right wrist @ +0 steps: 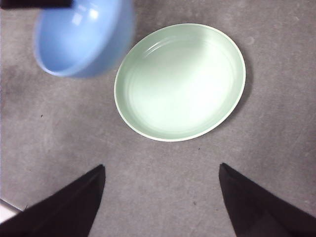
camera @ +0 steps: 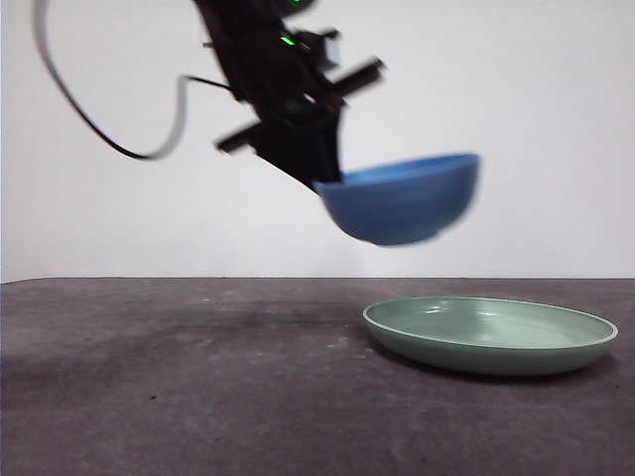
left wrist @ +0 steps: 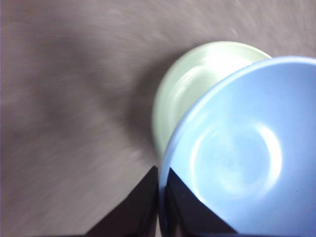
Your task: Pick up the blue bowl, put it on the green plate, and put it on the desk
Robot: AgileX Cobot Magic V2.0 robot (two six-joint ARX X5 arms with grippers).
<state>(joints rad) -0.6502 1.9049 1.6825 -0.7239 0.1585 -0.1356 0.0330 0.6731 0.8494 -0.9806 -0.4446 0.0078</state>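
Carry step in hand. My left gripper [camera: 322,177] clamps the rim of the blue bowl [camera: 402,198], airborne, above and to the left of the green plate toward the desk's [camera: 179,387] right edge. My right gripper [right wrist: 160,197] waits, jaws spread. Next: centre over plate, lower.

The blue bowl [left wrist: 242,158] has a smooth, shiny inside that catches soft white highlights, like glazed ceramic or polished plastic; its outer wall [camera: 402,203] looks smooth with a duller sheen. The green plate [right wrist: 180,81] is glossy and smooth, with bright reflections across its pale inside and faint rings near the rim. The desk [camera: 179,397] is matt, dark grey-brown, mottled and slightly rough, with small specks and scuffs. The left gripper [left wrist: 159,197] has plain black jaws with a flat, unshiny finish.
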